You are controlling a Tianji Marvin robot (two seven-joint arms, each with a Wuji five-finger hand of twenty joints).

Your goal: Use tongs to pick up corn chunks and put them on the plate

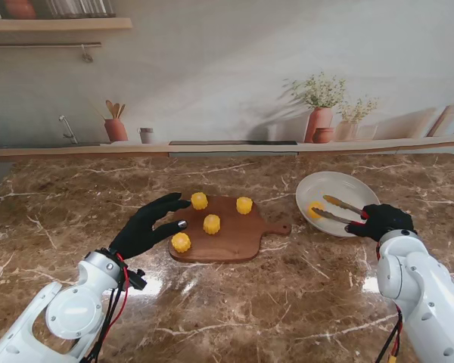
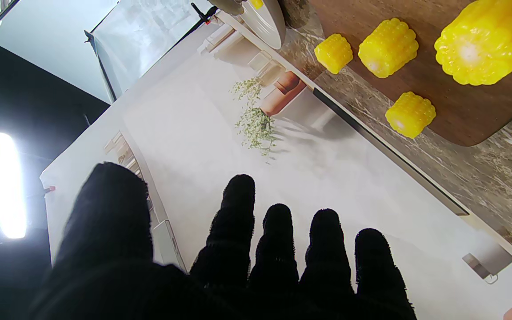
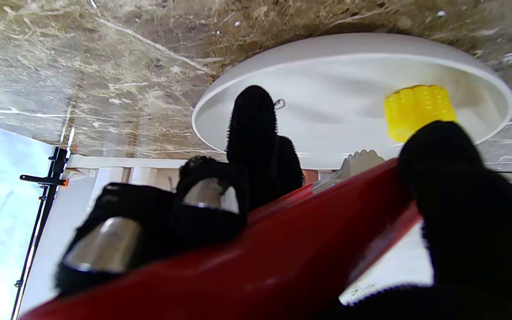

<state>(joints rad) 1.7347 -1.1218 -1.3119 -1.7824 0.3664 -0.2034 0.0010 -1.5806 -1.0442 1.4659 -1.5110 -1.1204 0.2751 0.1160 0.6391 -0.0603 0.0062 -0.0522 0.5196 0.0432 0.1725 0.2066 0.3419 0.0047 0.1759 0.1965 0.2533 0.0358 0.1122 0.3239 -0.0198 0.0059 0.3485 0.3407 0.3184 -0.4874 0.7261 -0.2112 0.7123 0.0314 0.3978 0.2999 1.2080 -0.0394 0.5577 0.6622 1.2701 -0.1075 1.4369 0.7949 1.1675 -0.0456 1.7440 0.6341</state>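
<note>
Stand view shows the right hand (image 1: pixel 384 220) clamped on the tongs (image 1: pixel 342 210), tips apart, one over a corn chunk (image 1: pixel 315 209) on the plate (image 1: pixel 348 184); left hand (image 1: pixel 146 227) spread beside the cutting board (image 1: pixel 234 240) carrying four chunks

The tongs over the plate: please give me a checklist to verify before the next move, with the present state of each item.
1. Right hand grips the tongs: ok.
2. Tong tips are over the plate: ok.
3. A corn chunk lies on the plate at the tips: ok.
4. Chunk is released from the tongs: cannot tell; the tips are at the chunk, contact unclear.
5. Four corn chunks remain on the cutting board: ok.
6. Left hand is open at the board's left edge, holding nothing: ok.
</note>
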